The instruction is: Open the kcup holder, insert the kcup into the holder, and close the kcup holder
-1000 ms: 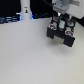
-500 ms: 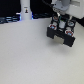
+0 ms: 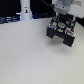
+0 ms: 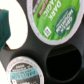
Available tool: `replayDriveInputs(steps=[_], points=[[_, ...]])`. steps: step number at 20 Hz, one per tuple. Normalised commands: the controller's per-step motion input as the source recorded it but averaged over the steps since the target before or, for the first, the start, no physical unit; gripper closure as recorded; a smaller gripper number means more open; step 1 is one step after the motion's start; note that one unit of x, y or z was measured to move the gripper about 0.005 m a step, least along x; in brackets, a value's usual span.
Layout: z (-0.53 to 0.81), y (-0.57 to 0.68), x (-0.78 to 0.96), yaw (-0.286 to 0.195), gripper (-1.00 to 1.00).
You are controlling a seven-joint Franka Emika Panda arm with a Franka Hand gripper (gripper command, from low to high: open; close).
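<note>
Arm: the white Panda arm (image 3: 64,6) came down from the upper edge of the exterior view, on that view's right, and stood directly over the kcup holder.

Claw: the claw (image 3: 61,19) sat low at the top of the black unit, its tip lost against the dark box. Whether it was spread or pinched I could not tell; neither view showed the fingers plainly.

Kcup holder: the kcup holder (image 3: 61,31) stood on the desk near the far edge, on the exterior view's right. It was a black boxy unit with pale patches on its front. The picture was too blurred to tell whether a drawer stood pulled out.

Inside the holder: the wrist view looked straight down on the black pod tray (image 4: 37,50). 1 round slot (image 4: 62,62) lay bare and dark.

Kcup: a kcup (image 4: 55,20) with a green and white lid printed with text filled the slot beside the bare one, lying flat in its hole.

Second pod: a pod with a teal and white lid (image 4: 22,71) sat in another slot, near the bare one.

White patch: a pale rounded shape (image 4: 17,22) with a dark green block (image 4: 4,27) over it showed at one edge of the wrist view; what it was I could not make out.

Desk: the desk (image 3: 30,55) was a plain pale surface.

Background: a white bottle-like object (image 3: 25,11) stood at the far edge, on the exterior view's left, well apart from the holder.
</note>
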Motion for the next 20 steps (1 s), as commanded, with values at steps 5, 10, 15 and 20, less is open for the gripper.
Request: replayDriveInputs(steps=[5, 10, 15, 20], points=[[0.39, -0.39, 0.37, 0.112, -1.00], [0.34, -0.45, 0.58, 0.040, -1.00], [0.22, -0.48, 0.65, 0.022, -1.00], [0.17, -0.38, 0.80, 0.003, -1.00]])
